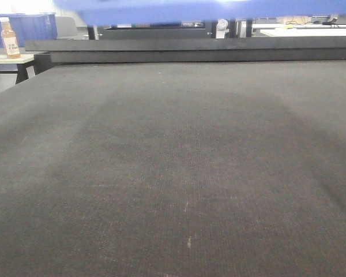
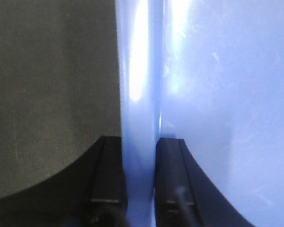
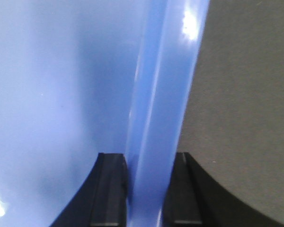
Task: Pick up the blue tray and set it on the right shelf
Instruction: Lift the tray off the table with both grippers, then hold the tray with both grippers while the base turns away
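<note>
Periwinkle-blue plastic fills much of both of my wrist views. The blue tray [image 2: 227, 94] hangs above the dark table top [image 1: 173, 173] and shows in the front view only as a blue band along the top edge. My left gripper [image 2: 141, 142] is clamped on the tray's rim, one black finger on each side of the wall. The right gripper [image 3: 146, 156] pinches the opposite rim in the same way.

What I see of the tray's broad surface is glossy, with bright highlights and fine scratches. Far back on the left, a small bottle [image 1: 10, 39] of brownish liquid with a pale cap stands upright on a pale side table [image 1: 8, 59]. Just behind it are darker blue bins [image 1: 34, 26]. I cannot tell from here what they hold.
</note>
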Available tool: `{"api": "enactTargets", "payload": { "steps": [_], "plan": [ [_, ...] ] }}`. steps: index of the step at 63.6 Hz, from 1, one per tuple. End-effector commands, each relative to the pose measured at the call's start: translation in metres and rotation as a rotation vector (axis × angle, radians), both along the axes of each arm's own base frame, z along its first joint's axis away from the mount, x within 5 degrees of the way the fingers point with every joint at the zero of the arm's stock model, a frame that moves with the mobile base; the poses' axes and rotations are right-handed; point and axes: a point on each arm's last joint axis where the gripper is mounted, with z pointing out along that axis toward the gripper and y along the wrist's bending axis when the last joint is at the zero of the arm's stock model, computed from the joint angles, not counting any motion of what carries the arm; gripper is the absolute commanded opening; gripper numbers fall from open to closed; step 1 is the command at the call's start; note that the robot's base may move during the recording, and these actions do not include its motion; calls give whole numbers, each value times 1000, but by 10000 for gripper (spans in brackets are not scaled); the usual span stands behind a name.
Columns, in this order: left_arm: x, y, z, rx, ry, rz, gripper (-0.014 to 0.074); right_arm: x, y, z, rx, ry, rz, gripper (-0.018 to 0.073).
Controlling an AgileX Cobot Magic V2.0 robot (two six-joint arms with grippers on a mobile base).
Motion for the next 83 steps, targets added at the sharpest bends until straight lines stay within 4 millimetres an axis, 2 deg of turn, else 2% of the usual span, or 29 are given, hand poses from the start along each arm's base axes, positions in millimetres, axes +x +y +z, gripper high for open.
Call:
{"api": "enactTargets", "payload": {
  "steps": [1,10,19,30,38,44,57,83],
  "plan": [
    [-25,12,33,7,-40,3,-40,-19,-5,33,15,-132,12,58],
    [-35,18,47,-16,-72,3,-40,-29,-4,34,10,-100,22,58],
    [-46,28,61,-24,-117,13,-40,-31,10,36,21,-127,77,58],
    [-55,34,71,-34,-144,7,-40,-32,23,38,59,-152,96,58],
    [-61,35,75,-48,-150,-24,-40,-33,25,37,64,-146,104,58],
    [-65,38,74,-43,-145,-23,-40,-36,25,39,66,-147,104,58],
    [-65,35,57,-23,-80,-33,-40,-46,21,49,80,-190,105,58],
    [-63,32,53,-33,-60,-42,-48,-52,18,52,84,-200,104,58]
  ]
}}
